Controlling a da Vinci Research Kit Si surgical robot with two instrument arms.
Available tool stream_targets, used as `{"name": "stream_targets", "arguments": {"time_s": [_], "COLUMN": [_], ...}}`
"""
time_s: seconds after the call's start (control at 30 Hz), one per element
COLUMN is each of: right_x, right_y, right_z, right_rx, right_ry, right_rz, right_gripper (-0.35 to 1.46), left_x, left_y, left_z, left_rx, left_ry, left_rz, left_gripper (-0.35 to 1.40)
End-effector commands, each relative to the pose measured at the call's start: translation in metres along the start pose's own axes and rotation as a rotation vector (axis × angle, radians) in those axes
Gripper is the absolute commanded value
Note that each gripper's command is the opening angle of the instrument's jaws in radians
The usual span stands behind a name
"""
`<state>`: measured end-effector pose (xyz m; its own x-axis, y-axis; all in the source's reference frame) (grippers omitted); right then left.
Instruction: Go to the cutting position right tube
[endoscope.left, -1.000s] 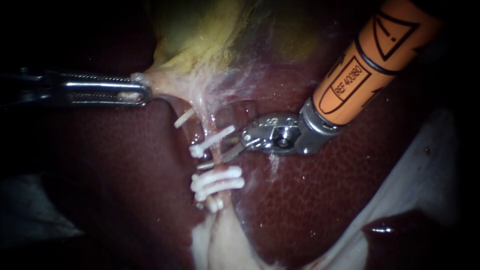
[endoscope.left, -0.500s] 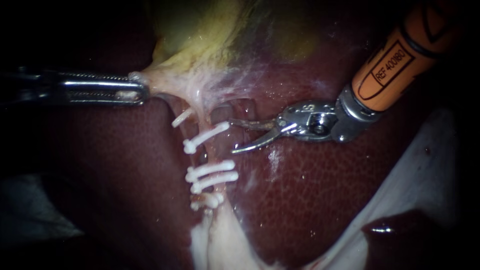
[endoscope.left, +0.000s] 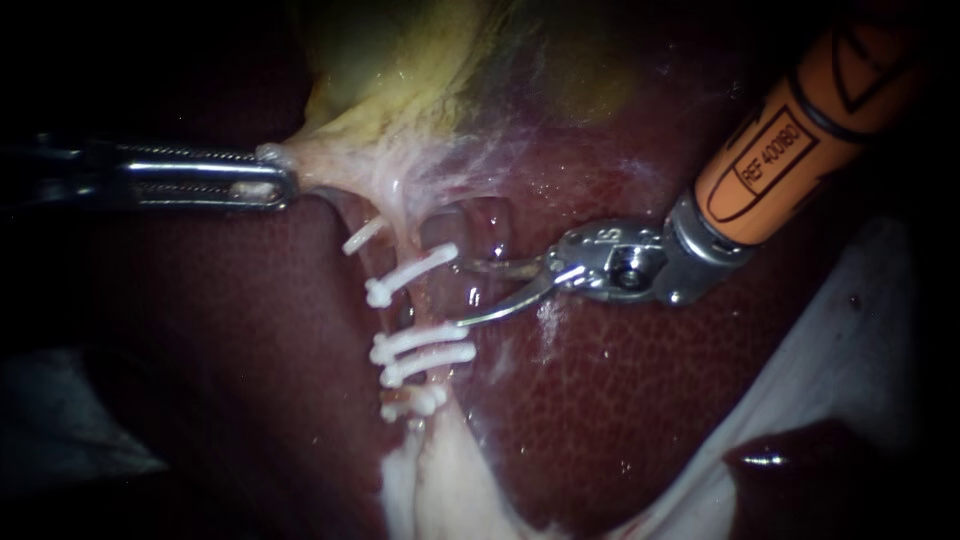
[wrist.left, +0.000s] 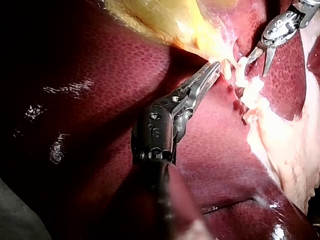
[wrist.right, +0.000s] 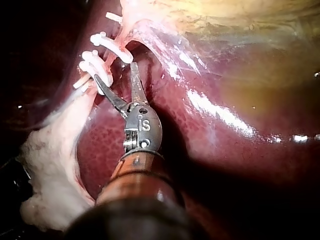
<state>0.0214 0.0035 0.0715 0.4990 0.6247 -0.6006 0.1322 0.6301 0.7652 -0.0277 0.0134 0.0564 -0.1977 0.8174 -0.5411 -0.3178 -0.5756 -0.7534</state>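
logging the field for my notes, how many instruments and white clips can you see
instruments: 2 (left instrument, right instrument)
white clips: 5, the lowest partly hidden
total: 7

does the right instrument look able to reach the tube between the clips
Probably yes: the right instrument has open jaws just beside the tube, level with the gap between the clips; nothing blocks it.
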Motion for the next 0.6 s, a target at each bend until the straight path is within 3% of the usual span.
{"name": "stream_targets", "arguments": {"time_s": [0.03, 0.23, 0.6], "right_x": [-0.0001, -0.0002, 0.0014], "right_y": [-0.0001, -0.0007, -0.0024], "right_z": [0.0004, 0.0026, 0.005], "right_rx": [0.009, 0.063, 0.173], "right_ry": [-0.002, 0.009, 0.083], "right_rz": [0.001, -0.01, -0.043], "right_gripper": [1.15, 1.22, 1.25], "left_x": [0.0, 0.0, 0.0001], "left_y": [0.0, 0.0, 0.0], "left_z": [0.0, 0.0, 0.0001], "left_rx": [0.0, 0.0, 0.0], "left_ry": [0.0, 0.0, 0.0], "left_rz": [0.0, 0.0, 0.0], "left_gripper": [-0.35, -0.35, -0.35]}}
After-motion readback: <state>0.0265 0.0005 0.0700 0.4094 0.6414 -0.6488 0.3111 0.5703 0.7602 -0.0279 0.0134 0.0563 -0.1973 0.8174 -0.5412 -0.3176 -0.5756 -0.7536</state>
